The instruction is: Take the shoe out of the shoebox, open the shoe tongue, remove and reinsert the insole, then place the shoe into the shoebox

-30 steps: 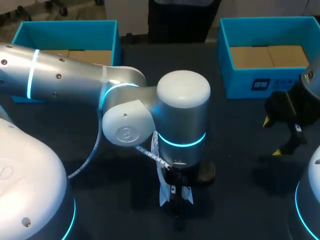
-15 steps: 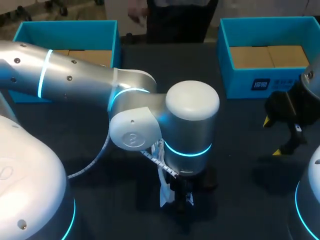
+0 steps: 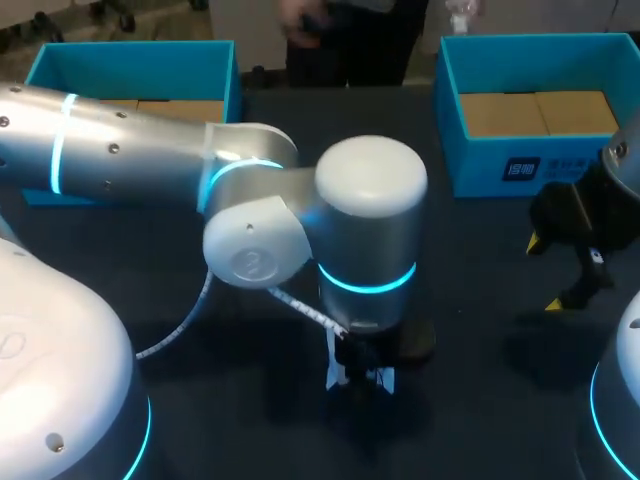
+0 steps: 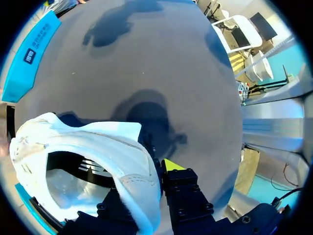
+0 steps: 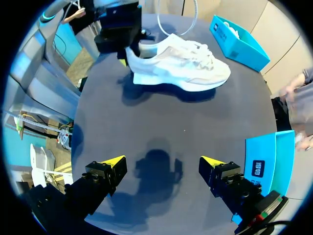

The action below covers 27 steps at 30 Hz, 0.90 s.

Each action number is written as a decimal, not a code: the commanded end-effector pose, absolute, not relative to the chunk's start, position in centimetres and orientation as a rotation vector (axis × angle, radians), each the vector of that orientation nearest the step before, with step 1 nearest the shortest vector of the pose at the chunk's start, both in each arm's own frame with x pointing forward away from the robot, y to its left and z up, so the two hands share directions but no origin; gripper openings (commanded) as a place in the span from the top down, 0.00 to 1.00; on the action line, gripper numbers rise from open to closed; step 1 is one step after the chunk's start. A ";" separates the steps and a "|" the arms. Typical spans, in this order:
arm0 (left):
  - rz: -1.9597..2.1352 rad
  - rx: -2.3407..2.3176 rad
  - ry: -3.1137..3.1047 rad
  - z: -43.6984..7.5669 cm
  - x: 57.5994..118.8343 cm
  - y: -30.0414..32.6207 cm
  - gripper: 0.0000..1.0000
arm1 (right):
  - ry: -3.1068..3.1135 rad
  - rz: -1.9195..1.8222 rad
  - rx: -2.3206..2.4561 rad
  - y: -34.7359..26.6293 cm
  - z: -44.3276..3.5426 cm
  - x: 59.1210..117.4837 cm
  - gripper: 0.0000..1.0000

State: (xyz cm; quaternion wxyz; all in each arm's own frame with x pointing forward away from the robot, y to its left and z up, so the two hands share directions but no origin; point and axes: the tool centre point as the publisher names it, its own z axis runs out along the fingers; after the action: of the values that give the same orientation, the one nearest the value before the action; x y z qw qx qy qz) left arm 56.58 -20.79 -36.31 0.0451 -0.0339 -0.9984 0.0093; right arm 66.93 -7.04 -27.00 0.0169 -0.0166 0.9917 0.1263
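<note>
Between the left gripper's (image 4: 144,182) 2 fingers sits the heel collar of a white shoe (image 4: 88,147), pinched from inside and outside, toe pointing away from the gripper, low over the dark table (image 5: 171,117). It looks light and soft, so the stiffer heel seems the safest hold. The right gripper (image 5: 161,169) hangs spread and empty, well apart from the shoe. Near it, a blue shoebox (image 3: 480,170) bears 1 small printed label, not legible.
</note>
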 end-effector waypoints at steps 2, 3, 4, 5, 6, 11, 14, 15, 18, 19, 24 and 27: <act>0.077 -0.087 -3.047 -30.5 59.2 -17.6 1.00 | 3.082 0.391 -0.052 -7.0 -27.1 66.9 0.00; 0.056 -0.082 -3.053 -29.5 60.1 -17.1 1.00 | 3.082 0.391 -0.052 -7.0 -27.1 66.9 0.00; 0.061 -0.081 -3.061 -28.7 60.6 -16.8 1.00 | 3.082 0.391 -0.052 -7.0 -27.1 66.9 0.00; 0.060 -0.084 -3.061 -28.0 61.1 -16.4 1.00 | 3.082 0.391 -0.052 -7.0 -27.1 66.9 0.00; 0.039 -0.084 -3.066 -27.1 61.6 -16.0 1.00 | 3.082 0.391 -0.052 -7.0 -27.1 66.9 0.00; 0.046 -0.085 -3.002 -23.8 63.8 -14.4 1.00 | 3.082 0.391 -0.052 -7.0 -27.1 66.9 0.00; 0.046 -0.085 -3.002 -23.8 63.8 -14.4 1.00 | 3.082 0.391 -0.052 -7.0 -27.1 66.9 0.00; 0.046 -0.085 -3.002 -23.8 63.8 -14.4 1.00 | 3.082 0.391 -0.052 -7.0 -27.1 66.9 0.00; 0.046 -0.085 -3.002 -23.8 63.8 -14.4 1.00 | 3.082 0.391 -0.052 -7.0 -27.1 66.9 0.00; 0.046 -0.085 -3.002 -23.8 63.8 -14.4 1.00 | 3.082 0.391 -0.052 -7.0 -27.1 66.9 0.00; 0.046 -0.085 -3.002 -23.8 63.8 -14.4 1.00 | 3.082 0.391 -0.052 -7.0 -27.1 66.9 0.00; 0.057 -0.097 -3.026 -21.8 65.5 -12.8 1.00 | 3.082 0.391 -0.052 -7.0 -27.1 66.9 0.00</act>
State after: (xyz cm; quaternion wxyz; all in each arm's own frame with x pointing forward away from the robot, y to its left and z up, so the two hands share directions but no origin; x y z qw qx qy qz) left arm 64.35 -14.66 -23.92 0.0609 -0.0333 -0.9975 0.0111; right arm 66.93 -7.03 -27.00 0.0169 -0.0167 0.9917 0.1263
